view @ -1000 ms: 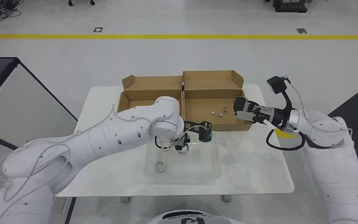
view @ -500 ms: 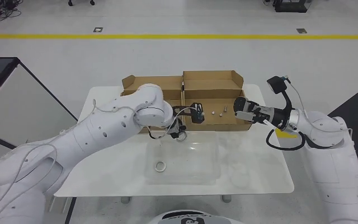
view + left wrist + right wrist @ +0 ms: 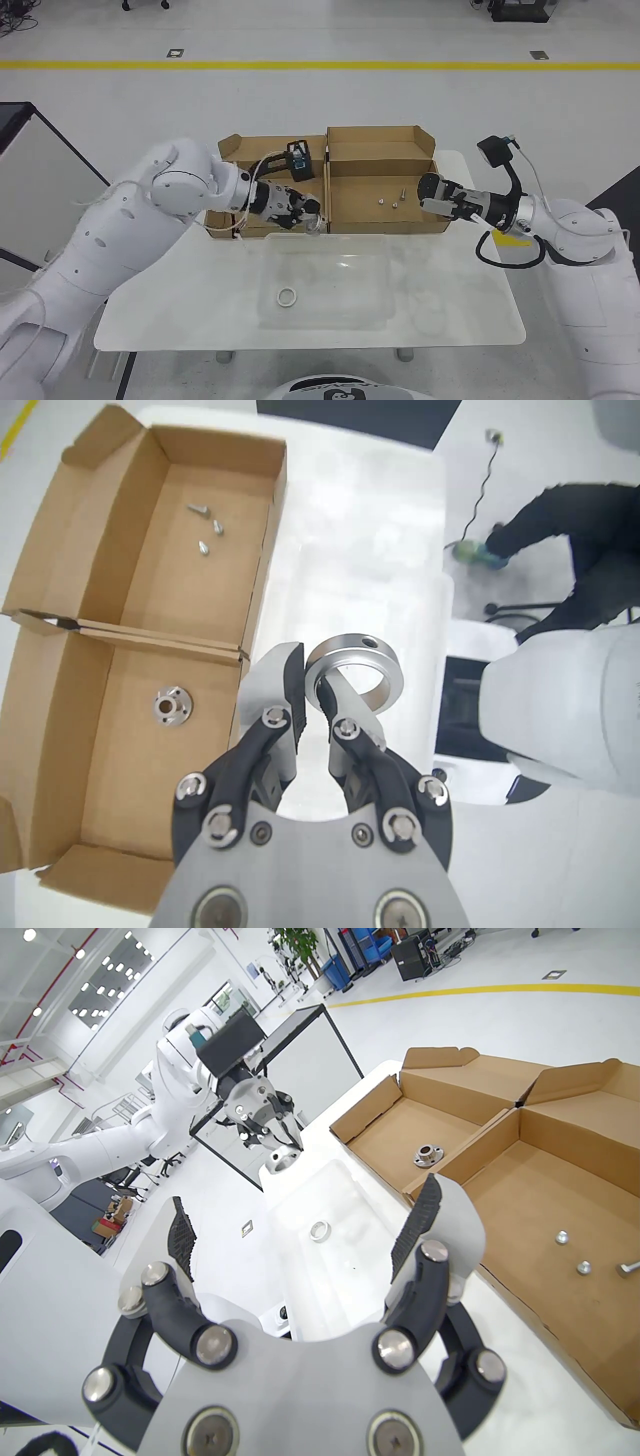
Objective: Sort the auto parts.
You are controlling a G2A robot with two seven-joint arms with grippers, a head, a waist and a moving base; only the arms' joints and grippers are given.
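My left gripper (image 3: 310,684) is shut on the rim of a silver ring collar (image 3: 352,665), held above the table just in front of the left cardboard box (image 3: 60,720). From above, the left gripper (image 3: 312,220) and its ring (image 3: 317,227) hang at the boxes' front edge. A silver flange (image 3: 172,705) lies in that box. Three small bolts (image 3: 205,531) lie in the right box (image 3: 385,205). My right gripper (image 3: 300,1214) is open and holds nothing, at the right box's front right corner (image 3: 432,190). A second ring (image 3: 320,1230) lies in the clear tray (image 3: 370,300).
The two open cardboard boxes stand side by side at the back of the white table (image 3: 190,310). The clear tray sits in the middle front. A black-framed stand (image 3: 20,130) is off the table's left side.
The left arm has swung left and back, carrying the ring from above the clear tray to the boxes' front edge. The right arm has not moved.
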